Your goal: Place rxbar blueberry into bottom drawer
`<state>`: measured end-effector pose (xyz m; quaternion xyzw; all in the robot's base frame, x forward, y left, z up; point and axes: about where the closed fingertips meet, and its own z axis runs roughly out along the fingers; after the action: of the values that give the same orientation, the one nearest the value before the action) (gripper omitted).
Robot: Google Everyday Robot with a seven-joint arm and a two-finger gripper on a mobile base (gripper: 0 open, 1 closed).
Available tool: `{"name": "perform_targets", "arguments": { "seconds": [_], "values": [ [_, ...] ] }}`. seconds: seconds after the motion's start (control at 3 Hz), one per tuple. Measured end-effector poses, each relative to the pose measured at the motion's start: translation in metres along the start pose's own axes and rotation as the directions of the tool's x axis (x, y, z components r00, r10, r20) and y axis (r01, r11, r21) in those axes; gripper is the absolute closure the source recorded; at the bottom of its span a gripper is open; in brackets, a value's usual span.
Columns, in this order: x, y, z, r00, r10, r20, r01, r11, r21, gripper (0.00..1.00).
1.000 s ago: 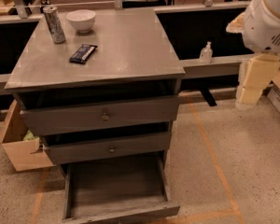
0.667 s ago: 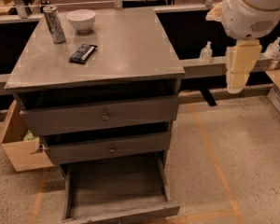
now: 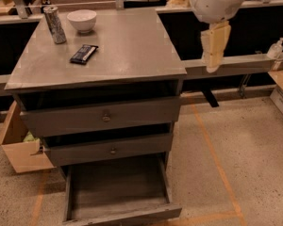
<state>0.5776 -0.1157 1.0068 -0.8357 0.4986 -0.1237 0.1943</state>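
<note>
rxbar blueberry (image 3: 84, 53): dark navy/blk wrapper, pale lettering
bottom drawer (image 3: 119, 215): grey, same as cabinet (image 3: 132, 46)
can (image 3: 54, 24): silver, patterned
bowl (image 3: 82, 20): white
gripper (image 3: 213, 64): cream; hangs beyond cabinet's right edge
floor (image 3: 259, 145): speckled beige w/ orange lines

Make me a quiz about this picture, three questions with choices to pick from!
1. Where is the rxbar blueberry?
A. on the floor
B. on the cabinet top
C. on a chair

2. What colour is the bowl?
A. white
B. red
C. green

3. The bottom drawer is:
A. pulled open
B. shut tight
C. missing

Answers:
1. B: the bar lies on top near the can, while the gripper hangs off to the cabinet's right.
2. A: the bowl is plain white.
3. A: the drawer sticks out, so you can see down into it.
</note>
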Motion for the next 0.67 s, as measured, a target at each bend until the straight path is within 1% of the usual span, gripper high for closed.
{"name": "perform_targets", "arguments": {
  "seconds": [0.33,0.67],
  "values": [
    [-0.0365,-0.0228,0.0132,0.97,-0.22,0.104,0.22,0.9754,0.012,0.0],
    [-0.0366,-0.0249,0.0131,0.946,-0.309,0.1,0.308,0.9509,0.029,0.0]
  ]
}}
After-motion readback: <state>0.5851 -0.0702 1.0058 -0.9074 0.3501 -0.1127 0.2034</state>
